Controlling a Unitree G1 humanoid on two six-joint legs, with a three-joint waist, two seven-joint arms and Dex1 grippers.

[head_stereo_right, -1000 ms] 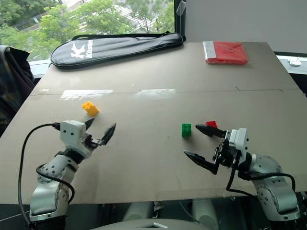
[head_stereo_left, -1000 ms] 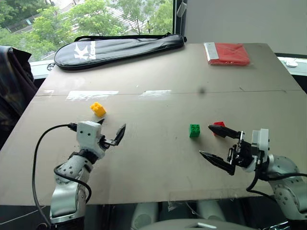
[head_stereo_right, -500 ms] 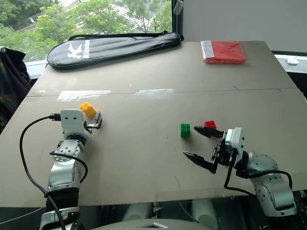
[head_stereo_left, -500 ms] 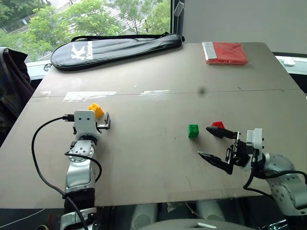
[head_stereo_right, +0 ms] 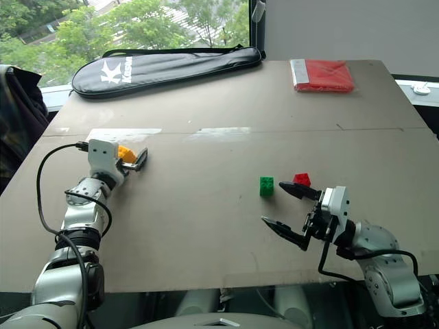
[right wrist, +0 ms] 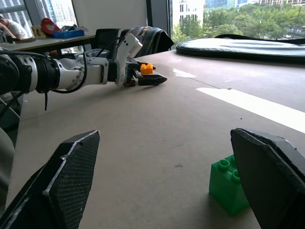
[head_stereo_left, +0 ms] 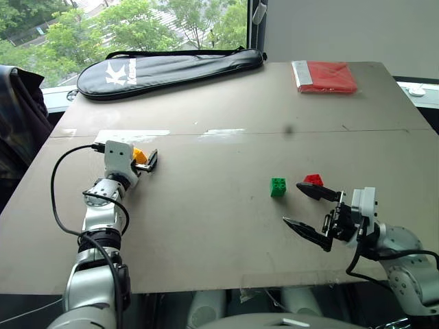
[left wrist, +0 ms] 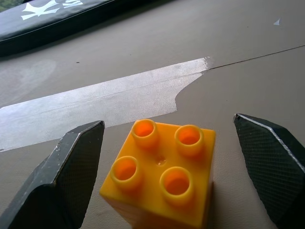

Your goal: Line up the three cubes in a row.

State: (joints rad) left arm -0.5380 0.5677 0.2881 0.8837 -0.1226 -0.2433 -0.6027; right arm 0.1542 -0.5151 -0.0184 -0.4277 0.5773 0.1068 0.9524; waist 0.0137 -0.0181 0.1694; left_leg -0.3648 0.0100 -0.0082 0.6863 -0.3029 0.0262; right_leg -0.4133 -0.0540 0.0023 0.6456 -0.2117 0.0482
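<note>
Yellow plastic shows between the fingers of the left end effector (left wrist: pixel 167 157): the yellow cube (left wrist: pixel 162 179) sits upright on the desk (head_stereo_left: pixel 226 205) with its four studs up, one corner turned toward the wrist camera, so its sides run at a slant to the fingers. It has no clear long axis. The two black fingers stand spread, one on each side of the cube, with a gap on both sides, so nothing is pinched. In the head views this arm reaches forward along the left part of the desk, close to the strip of shiny tape (head_stereo_left: pixel 130 135), with the end effector level and pointing away from the robot.

Well apart, on the right part of the desk, the green cube (head_stereo_left: pixel 278 186) and the red cube (head_stereo_left: pixel 313 179) stand studs up, near each other but not touching; the red one looks slightly turned, though it is too small to be sure. The right end effector (head_stereo_left: pixel 312 212) hovers just this side of them, fingers spread wide and empty, pointing forward and toward the left. A black racket bag (head_stereo_left: pixel 171 67) and a red packet (head_stereo_left: pixel 328 77) lie at the far edge.
</note>
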